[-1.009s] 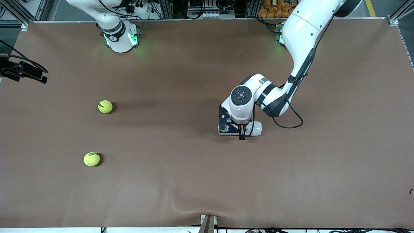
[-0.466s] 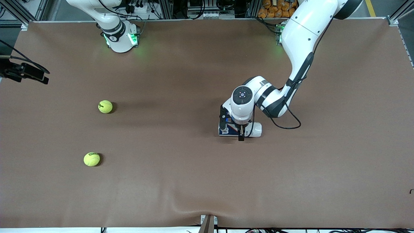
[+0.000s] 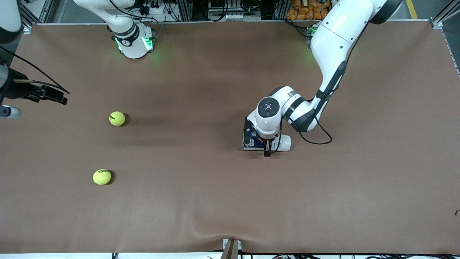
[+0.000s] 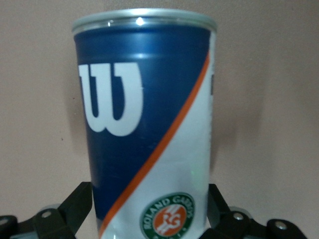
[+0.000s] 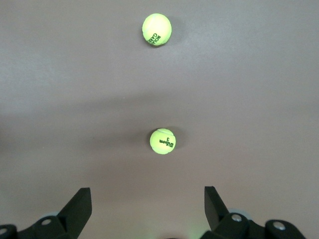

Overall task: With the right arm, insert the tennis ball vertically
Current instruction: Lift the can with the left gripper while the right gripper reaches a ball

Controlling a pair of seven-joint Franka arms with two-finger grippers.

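Note:
Two yellow tennis balls lie on the brown table toward the right arm's end: one [image 3: 117, 118] [image 5: 162, 142] farther from the front camera, the other [image 3: 102, 177] [image 5: 157, 29] nearer to it. My right gripper [image 3: 57, 97] [image 5: 148, 199] hangs open and empty over the table's edge at that end, apart from both balls. A blue-and-white ball can [image 3: 285, 142] [image 4: 144, 124] lies on its side mid-table. My left gripper [image 3: 266, 144] [image 4: 149, 199] is down over it, open, with a finger close against each side.
The two arm bases [image 3: 134, 43] stand along the table's back edge, with cables and equipment past it. The brown cover [image 3: 215, 230] wrinkles near the front edge, where a small bracket [image 3: 231, 248] sticks up.
My right gripper has come in from the table's end toward the balls. The left arm has barely shifted over the can.

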